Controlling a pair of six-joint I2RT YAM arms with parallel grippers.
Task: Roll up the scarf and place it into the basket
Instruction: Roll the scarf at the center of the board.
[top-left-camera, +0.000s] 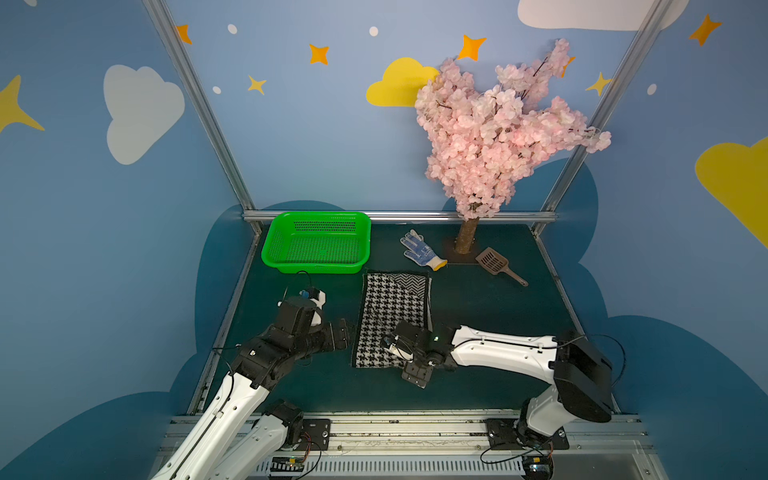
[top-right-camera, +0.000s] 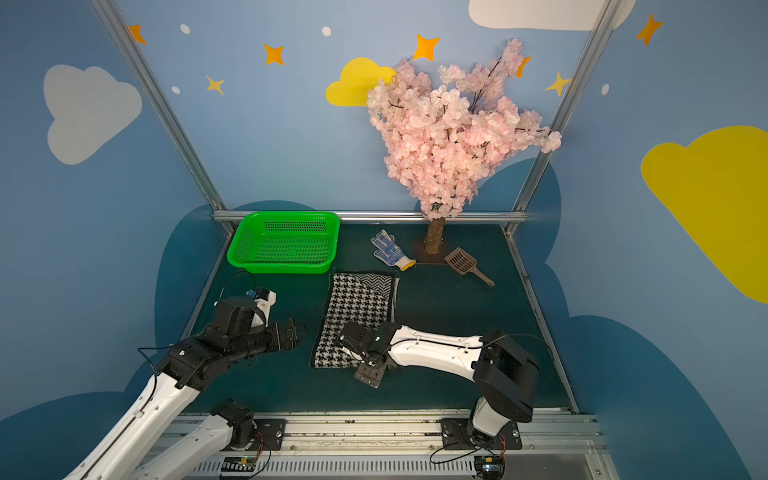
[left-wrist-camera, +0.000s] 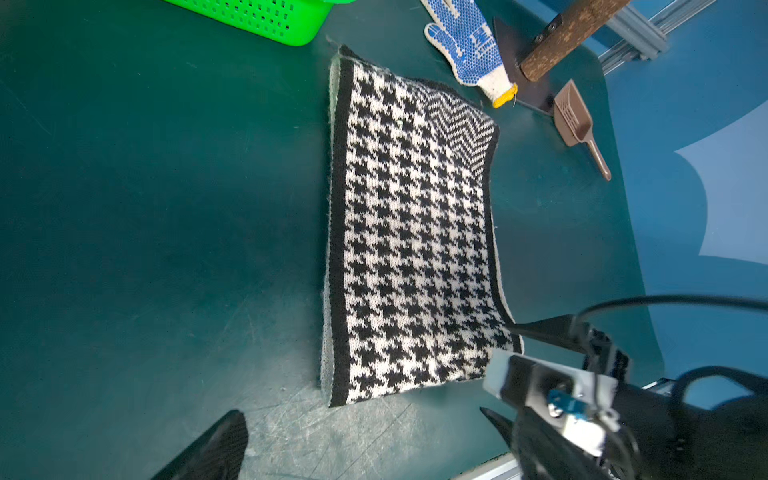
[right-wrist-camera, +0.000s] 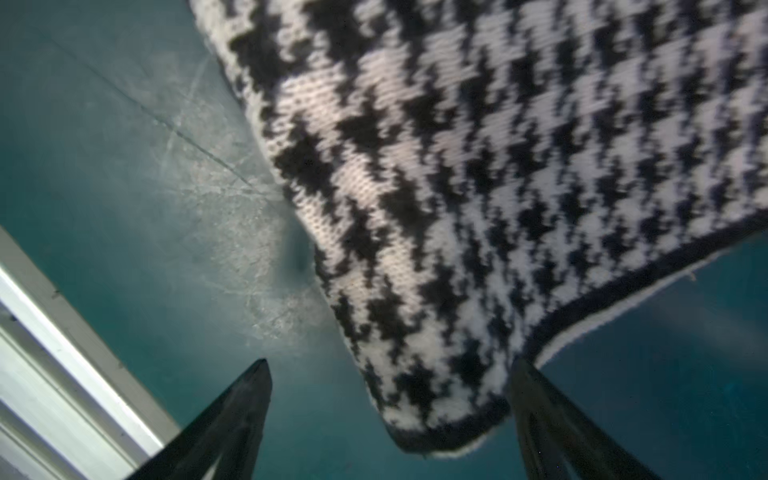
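Scarf (top-left-camera: 392, 316) flat, near corner between your open right fingers (right-wrist-camera: 245, 399)

It lies folded mid-surface (top-left-camera: 478, 332), just in front of the empty basket (top-left-camera: 316, 243). It looks soft, light and floppy, so you'd likely do best taking the near edge at both corners. Your right fingers stand spread around the near corner, not pinched, and your left fingers (left-wrist-camera: 224, 440) are released and empty beside its left edge. The green surface is scuffed. A glove (top-left-camera: 422, 251), scoop (top-left-camera: 496, 264) and blossom tree (top-left-camera: 498, 133) stand behind, below cloud-painted walls (top-left-camera: 311, 145).
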